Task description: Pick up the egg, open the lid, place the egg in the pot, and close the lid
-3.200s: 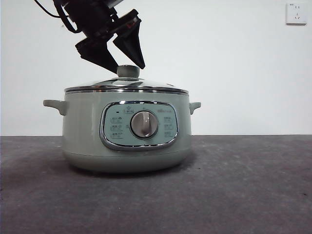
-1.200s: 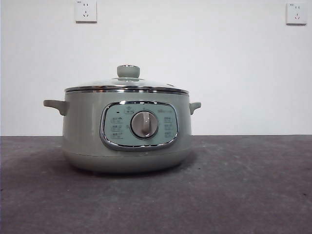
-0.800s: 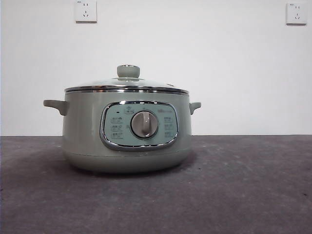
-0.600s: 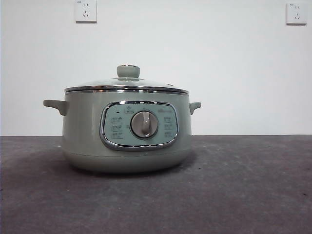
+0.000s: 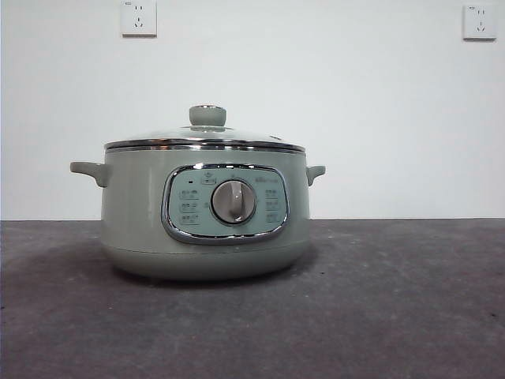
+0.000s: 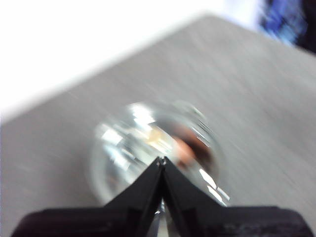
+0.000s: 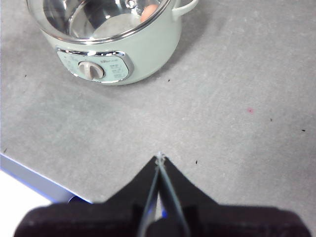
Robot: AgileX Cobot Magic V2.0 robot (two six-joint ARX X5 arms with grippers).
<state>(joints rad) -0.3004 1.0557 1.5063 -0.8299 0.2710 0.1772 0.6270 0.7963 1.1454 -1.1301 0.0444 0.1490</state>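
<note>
**Pot closed, egg inside, both arms withdrawn**

The pot stands on the grey table, its control panel and silver dial facing the front camera. The lid sits level on the pot's rim, pale green knob uppermost. Seen through the glass from the right wrist camera, the egg lies inside the pot, near the wall beside one side handle. The left gripper, jaws pressed together on nothing, hangs above the pot (this view is blurred). The right gripper, likewise clenched and empty, hangs over bare table well apart from the pot. Two wall sockets show behind the pot.
</note>
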